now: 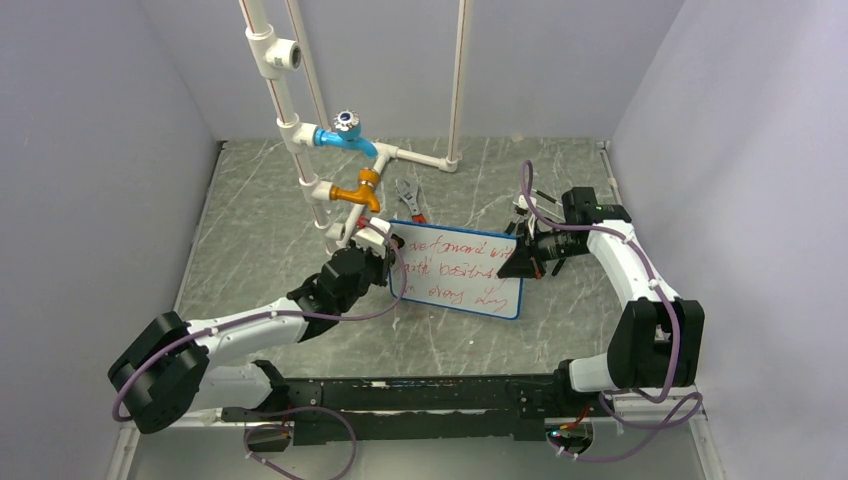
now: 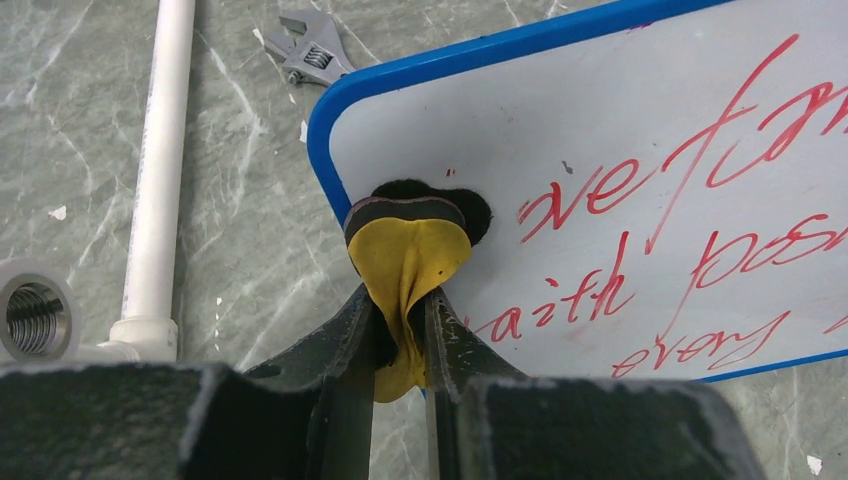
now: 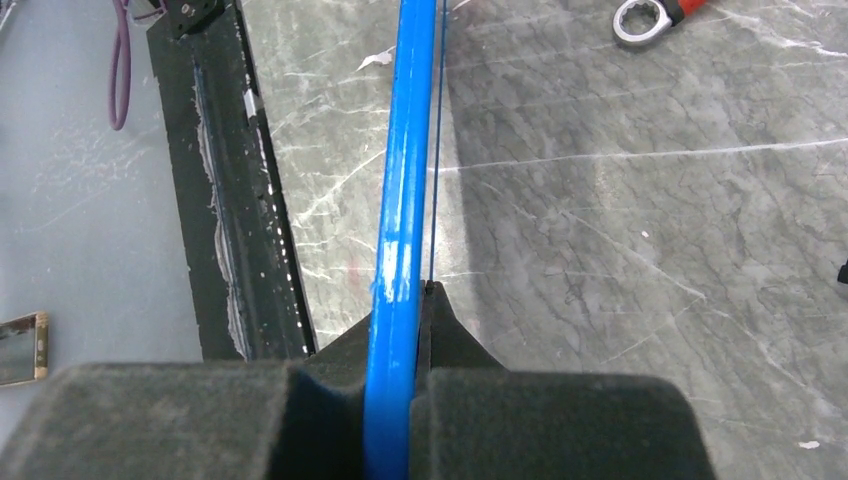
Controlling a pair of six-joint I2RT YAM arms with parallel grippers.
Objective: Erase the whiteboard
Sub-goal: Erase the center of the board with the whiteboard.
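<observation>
The small rectangular whiteboard with the thin blue frame [image 1: 458,270] sits in the middle of the grey marbled counter [image 1: 260,230], between the two arms. Its long axis runs from one arm toward the other, and three lines of red handwriting cover its face. Whether its lower edge rests on the counter or hangs just clear I cannot tell.

The right end effector [image 1: 522,262] is clenched on the board's right-hand edge; in the right wrist view the blue frame [image 3: 400,200] runs edge-on straight between its jaws, so this arm serves as the clamp.

The left end effector [image 2: 400,300] is closed on a folded yellow eraser pad with a black felt face [image 2: 410,250]. The felt touches the white face [image 2: 620,120] at the upper left corner, just inside the frame and just beside the first red letters.

All the writing lies from the pad toward the right arm and downward. I judge the coming wipe should travel along the long axis toward the clamping end effector, then drop a line and return.

A grey adjustable wrench [image 2: 315,50] lies on the counter behind the board, and a white plastic pipe [image 2: 160,150] stands well apart on the left
</observation>
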